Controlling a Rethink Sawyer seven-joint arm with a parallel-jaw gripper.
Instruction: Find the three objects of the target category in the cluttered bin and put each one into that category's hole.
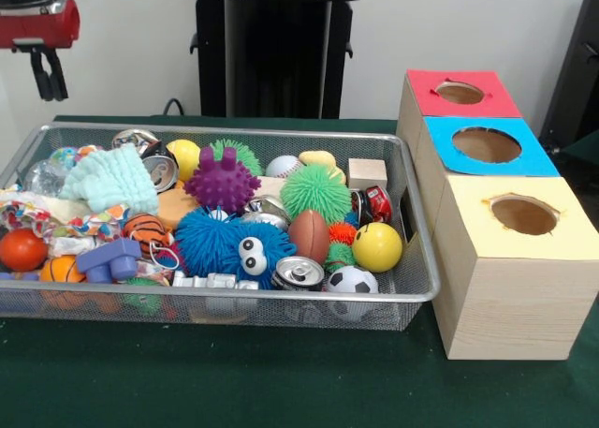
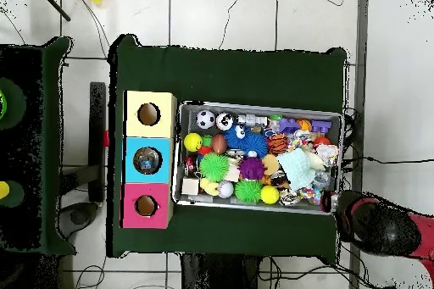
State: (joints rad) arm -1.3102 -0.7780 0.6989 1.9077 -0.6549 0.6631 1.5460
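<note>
The wire mesh bin (image 1: 281,298) is full of toys and stands left of the pale wooden box (image 1: 510,306); it also shows in the overhead view (image 2: 254,104). A clear crinkled plastic thing (image 1: 42,177) lies at the bin's far left corner and may be one bottle; I see no label on it. No other bottle shows. The red-faced hole (image 1: 460,93) is the farthest of three; it also shows in the overhead view (image 2: 146,206). My gripper (image 1: 49,80) hangs above and behind the bin's far left corner, holding nothing that I can see. My arm (image 2: 381,228) is beside that corner.
Shiny cans (image 1: 298,273) (image 1: 159,170) lie among rubber spiky balls, a blue googly-eyed toy (image 1: 229,245), a yellow ball (image 1: 377,247) and a wooden cube (image 1: 367,173). The blue-faced hole (image 1: 486,145) and the yellow-faced hole (image 1: 524,215) sit nearer. Something lies in the blue-faced hole (image 2: 147,160).
</note>
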